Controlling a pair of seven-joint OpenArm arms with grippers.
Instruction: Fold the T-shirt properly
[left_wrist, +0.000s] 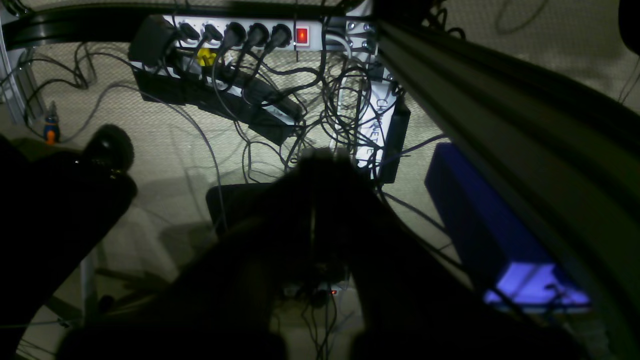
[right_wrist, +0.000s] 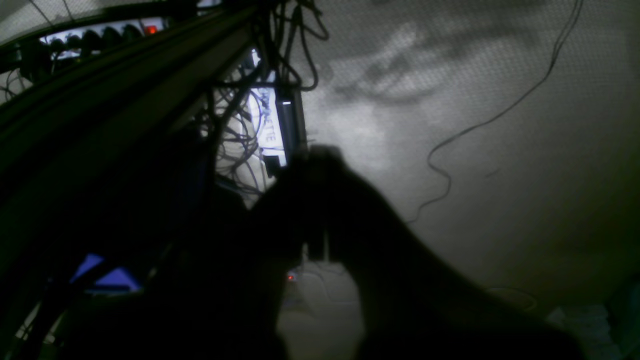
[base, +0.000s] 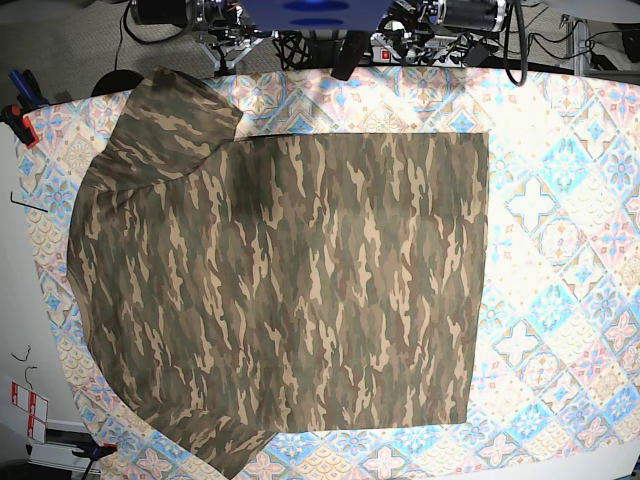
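Patterned tablecloth (base: 570, 200) carries the flat T-shirt (base: 290, 290); both pincers (left_wrist: 320, 160) (right_wrist: 315, 155) hang together over cabled floor (left_wrist: 165, 140).

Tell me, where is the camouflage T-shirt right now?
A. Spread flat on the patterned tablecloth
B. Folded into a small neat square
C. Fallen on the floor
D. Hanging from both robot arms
A: in the base view the camouflage T-shirt lies spread out on the tile-patterned tablecloth, with no arm touching it; both wrist views show only the floor and cables.
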